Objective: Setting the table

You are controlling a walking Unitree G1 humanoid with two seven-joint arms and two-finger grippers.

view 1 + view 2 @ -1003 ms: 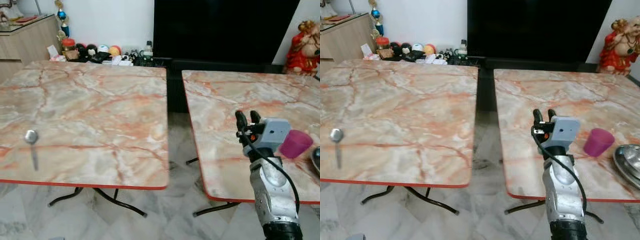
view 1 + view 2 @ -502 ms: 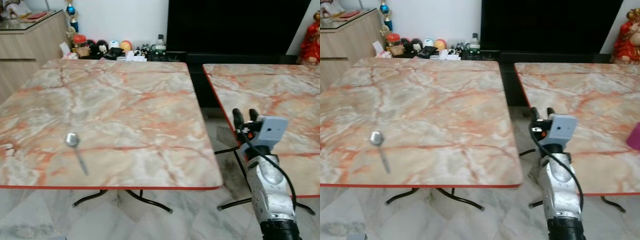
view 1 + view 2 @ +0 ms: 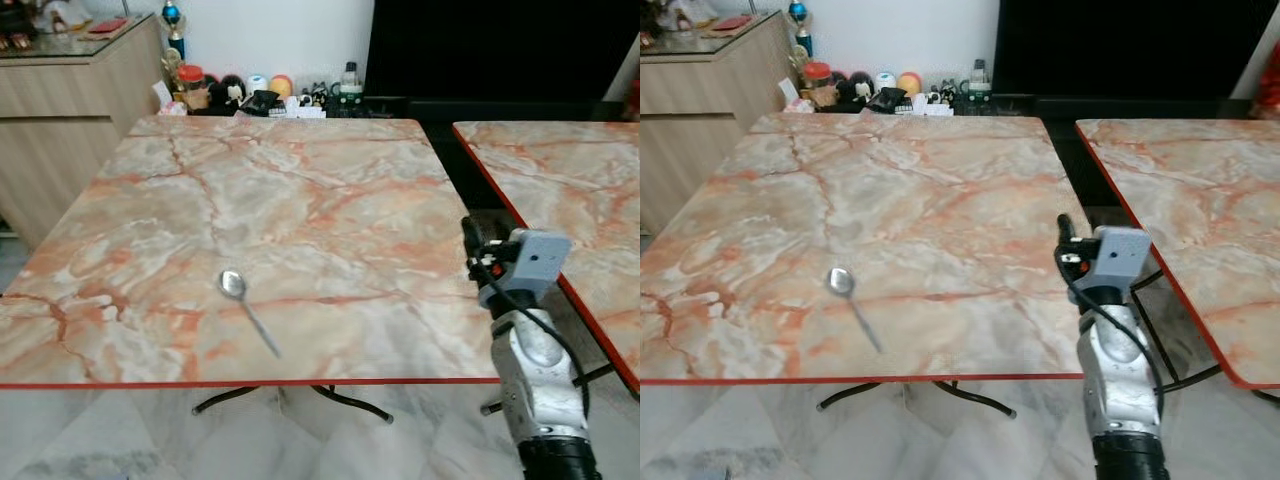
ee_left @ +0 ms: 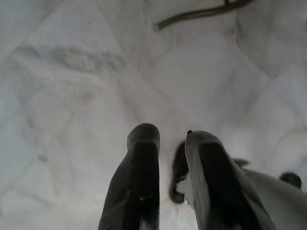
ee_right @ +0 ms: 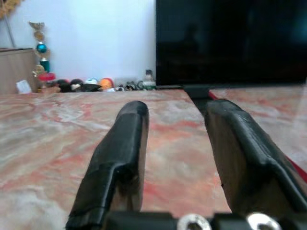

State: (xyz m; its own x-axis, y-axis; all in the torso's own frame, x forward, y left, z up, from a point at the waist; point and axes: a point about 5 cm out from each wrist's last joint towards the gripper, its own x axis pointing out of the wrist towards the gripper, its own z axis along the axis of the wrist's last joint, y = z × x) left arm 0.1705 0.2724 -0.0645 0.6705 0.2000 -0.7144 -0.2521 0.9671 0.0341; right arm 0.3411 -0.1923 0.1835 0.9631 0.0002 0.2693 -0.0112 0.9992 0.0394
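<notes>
While the head camera looks down across the room, the big marble-patterned table (image 3: 300,210) with its red edging takes up the centre and left of the frame, and a second matching table (image 3: 560,190) comes in at the right edge, the two well apart with dark floor between them. Behind both, a black screen (image 3: 500,45) spans the upper right, and a wooden cabinet (image 3: 70,100) stands at the upper left. Below the near edge of the big table, pale marbled floor tiles (image 4: 72,72) run along the bottom of the frame. Up comes the right arm in the lower right, silver, with the right gripper (image 5: 175,139) raised at the big table's right-hand near corner, fingers parted with a clear gap and nothing between them. The left gripper (image 4: 165,143) hangs low over the floor tiles, its fingers a narrow gap apart and empty. A row of small ornaments (image 3: 260,95) lines the wall at the top centre. And the spoon (image 3: 245,305) lies flat on the big table, lower centre-left, bowl toward the far side, handle angled toward the near edge, well apart from both grippers
</notes>
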